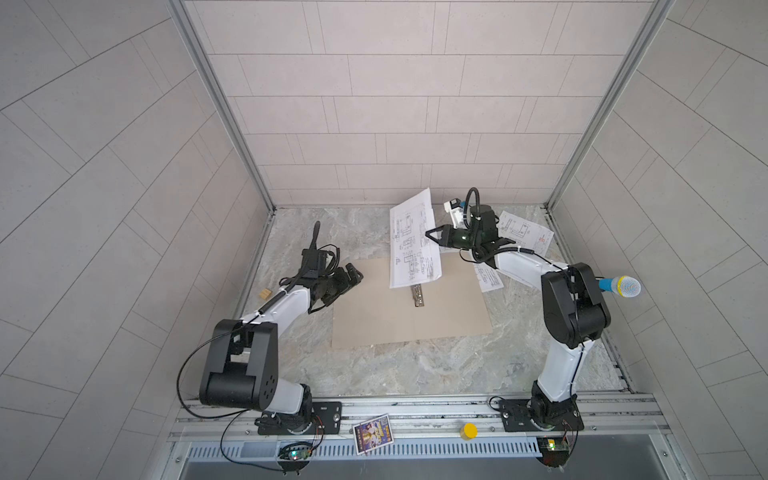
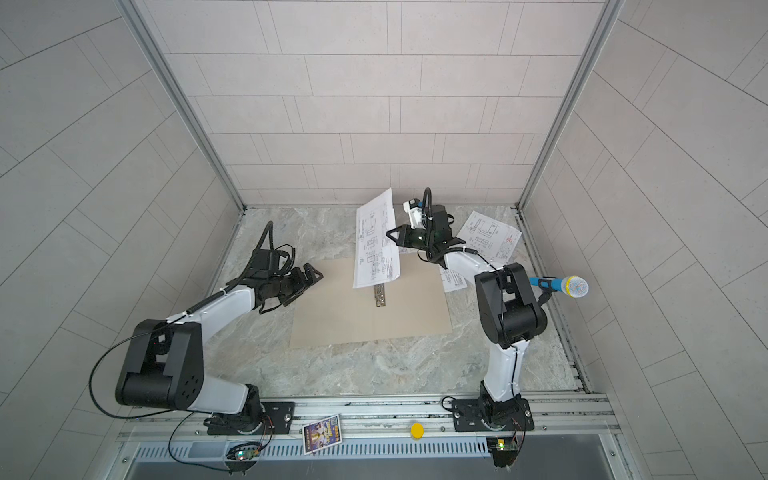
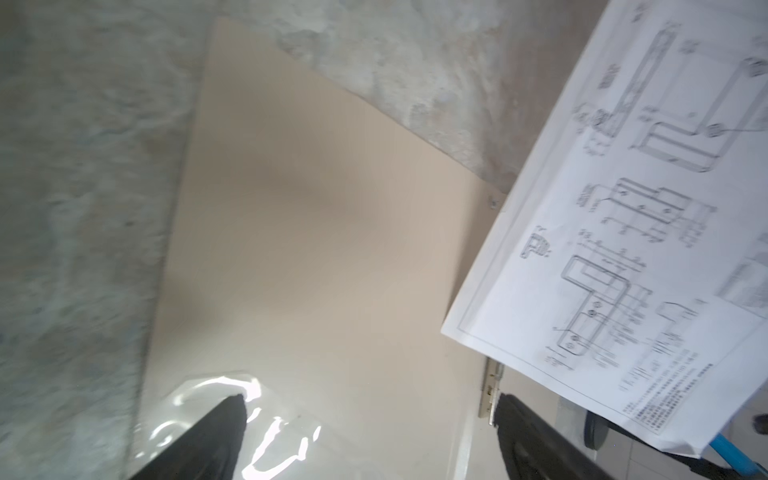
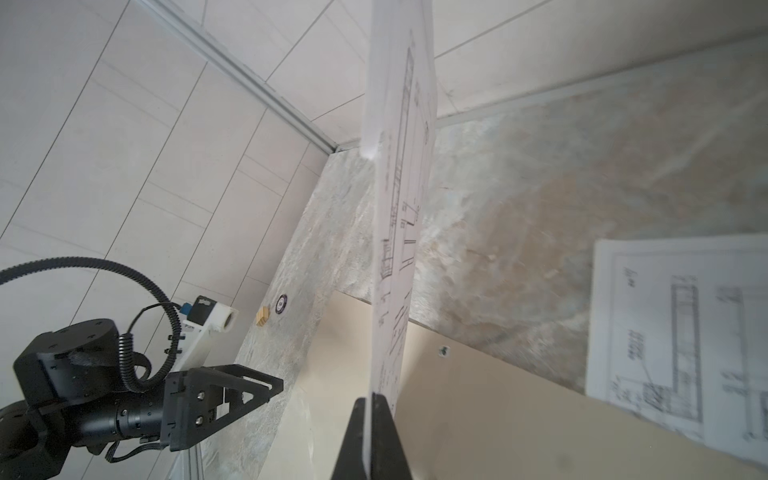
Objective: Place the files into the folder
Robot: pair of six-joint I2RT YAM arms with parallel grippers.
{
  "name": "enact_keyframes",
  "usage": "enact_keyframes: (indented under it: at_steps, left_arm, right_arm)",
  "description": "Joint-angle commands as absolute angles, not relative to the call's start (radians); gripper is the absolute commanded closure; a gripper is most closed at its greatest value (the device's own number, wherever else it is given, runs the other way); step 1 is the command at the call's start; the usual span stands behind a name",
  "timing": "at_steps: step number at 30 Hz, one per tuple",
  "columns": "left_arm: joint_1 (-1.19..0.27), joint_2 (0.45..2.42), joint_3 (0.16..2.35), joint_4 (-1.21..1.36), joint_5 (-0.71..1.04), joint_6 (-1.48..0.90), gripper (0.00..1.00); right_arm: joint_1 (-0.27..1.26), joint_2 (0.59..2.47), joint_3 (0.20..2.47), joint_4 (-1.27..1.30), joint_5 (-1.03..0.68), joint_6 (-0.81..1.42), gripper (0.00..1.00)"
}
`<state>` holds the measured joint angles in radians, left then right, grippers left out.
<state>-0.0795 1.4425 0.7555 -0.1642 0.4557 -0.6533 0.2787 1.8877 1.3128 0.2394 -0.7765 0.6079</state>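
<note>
The folder (image 1: 374, 320) (image 2: 332, 320) lay open and flat on the marble table (image 1: 436, 365), its long side running left to right and its spine, with the silver ring clip (image 1: 418, 296) (image 2: 380, 296), pointing from the far side to the near side. The right gripper (image 1: 429, 234) (image 2: 389, 234) was pressed together on the right long edge of the held sheet (image 1: 413, 241) (image 2: 376, 245), which was raised over the far middle of the folder. Its long axis ran nearly along the spine, the far short end up toward the back wall and the near short end over the far end of the clip; whether it touched the folder could not be told. In the right wrist view the sheet (image 4: 399, 232) stood almost edge-on. The left gripper (image 1: 356, 277) (image 3: 365, 436) hung over the folder's left edge, jaws spread and holding nothing. The second sheet (image 1: 528, 232), with a red mark, lay slanted at the far right, and the third sheet (image 1: 490, 279) lay beside the folder's right edge.
</note>
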Motion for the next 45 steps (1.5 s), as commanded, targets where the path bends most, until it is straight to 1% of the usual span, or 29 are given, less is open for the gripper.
enact_keyframes:
  at_steps: [1,4,6,8,12,16,19,33,38,45]
  left_arm:
    - [-0.046,1.395,0.711,-0.291,0.360,-0.631,0.00]
    - [-0.001,1.352,0.658,-0.300,0.343,-0.651,0.00]
    - [0.018,1.327,0.626,-0.278,0.361,-0.662,0.00]
    - [0.024,1.319,0.614,-0.272,0.381,-0.668,0.00]
    - [0.027,1.341,0.614,-0.257,0.455,-0.654,0.00]
    - [0.027,1.360,0.604,-0.184,0.536,-0.643,0.00]
    - [0.028,1.382,0.611,-0.182,0.554,-0.632,0.00]
    - [0.034,1.377,0.566,-0.078,0.586,-0.688,0.00]
    - [0.039,1.375,0.557,-0.079,0.580,-0.691,0.00]
    - [0.046,1.317,0.562,-0.176,0.480,-0.685,0.00]
  right_arm:
    - [0.316,1.964,1.359,0.266,-0.794,0.553,1.00]
    - [0.337,2.008,1.364,0.350,-0.786,0.559,1.00]
    - [0.349,2.035,1.342,0.480,-0.772,0.592,1.00]
    - [0.354,2.079,1.367,0.533,-0.787,0.626,1.00]
    - [0.377,2.149,1.416,0.573,-0.799,0.628,1.00]
    - [0.399,2.200,1.484,0.548,-0.811,0.615,1.00]
    - [0.410,2.225,1.495,0.614,-0.817,0.651,1.00]
    - [0.440,2.328,1.614,0.686,-0.905,0.697,1.00]
    - [0.444,2.346,1.642,0.661,-0.932,0.688,1.00]
    - [0.454,2.326,1.625,0.662,-0.948,0.679,1.00]
